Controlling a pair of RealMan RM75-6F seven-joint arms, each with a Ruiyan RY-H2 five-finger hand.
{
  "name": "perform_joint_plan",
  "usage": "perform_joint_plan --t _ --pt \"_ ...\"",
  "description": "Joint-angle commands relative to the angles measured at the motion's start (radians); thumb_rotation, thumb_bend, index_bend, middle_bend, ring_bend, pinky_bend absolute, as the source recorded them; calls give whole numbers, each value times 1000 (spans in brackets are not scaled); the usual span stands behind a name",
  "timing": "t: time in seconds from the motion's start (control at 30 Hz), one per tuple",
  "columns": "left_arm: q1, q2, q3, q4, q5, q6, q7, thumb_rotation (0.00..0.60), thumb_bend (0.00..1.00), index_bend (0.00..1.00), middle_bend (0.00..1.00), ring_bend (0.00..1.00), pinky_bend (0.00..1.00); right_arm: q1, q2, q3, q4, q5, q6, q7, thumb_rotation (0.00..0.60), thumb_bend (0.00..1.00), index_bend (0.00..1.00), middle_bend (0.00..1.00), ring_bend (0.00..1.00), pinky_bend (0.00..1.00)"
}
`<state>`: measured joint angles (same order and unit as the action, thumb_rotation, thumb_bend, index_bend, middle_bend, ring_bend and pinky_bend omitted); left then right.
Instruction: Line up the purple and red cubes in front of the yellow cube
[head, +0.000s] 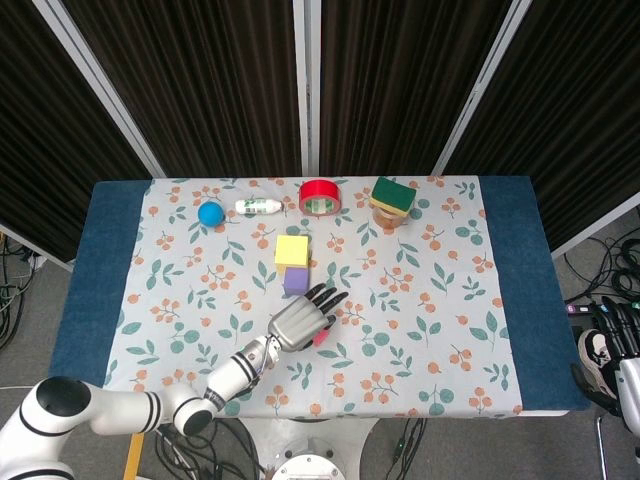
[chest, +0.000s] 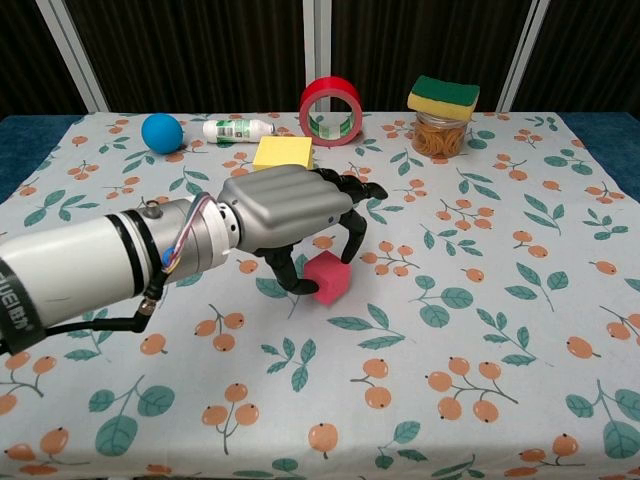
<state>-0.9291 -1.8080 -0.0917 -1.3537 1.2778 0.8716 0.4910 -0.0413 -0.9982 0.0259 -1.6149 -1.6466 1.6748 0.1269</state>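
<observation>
The yellow cube (head: 292, 250) sits mid-table, and the purple cube (head: 295, 281) lies just in front of it. Directly in front of the purple cube, my left hand (head: 300, 321) hovers over the cloth. In the chest view this left hand (chest: 290, 212) pinches the red cube (chest: 328, 277) between thumb and fingers, and the cube is tilted and slightly off the cloth. Only a sliver of the red cube (head: 322, 340) shows from above. The hand hides the purple cube in the chest view, where the yellow cube (chest: 283, 152) shows behind it. My right hand (head: 612, 325) hangs off the table's right edge, fingers extended, holding nothing.
Along the back stand a blue ball (head: 210, 212), a lying white bottle (head: 258, 207), a red tape roll (head: 320, 196) and a jar topped with a sponge (head: 392, 200). The floral cloth (head: 440, 300) covers the table to the right of the hand.
</observation>
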Motion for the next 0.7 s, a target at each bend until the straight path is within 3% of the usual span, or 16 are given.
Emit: perform_joint_plan --t 0.03,0.17,0.37,0.7 --pt "-12 33 28 45 104 15 -63 600 337 547 64 39 100 0 0 0 -2 0 -1 -2 600 216 0 16 0 49" --pt "-30 44 36 124 185 19 -204 600 336 533 64 39 100 0 -1 -1 -8 -1 -2 -9 600 215 0 17 0 48" --pt "-47 9 24 249 218 21 -332 600 336 517 64 39 100 -4 3 -1 -21 -7 7 -25 600 216 0 16 0 47" --pt "-51 -32 31 354 232 8 -387 600 336 506 64 39 100 -5 5 -1 -27 -3 3 -30 600 216 0 16 0 47"
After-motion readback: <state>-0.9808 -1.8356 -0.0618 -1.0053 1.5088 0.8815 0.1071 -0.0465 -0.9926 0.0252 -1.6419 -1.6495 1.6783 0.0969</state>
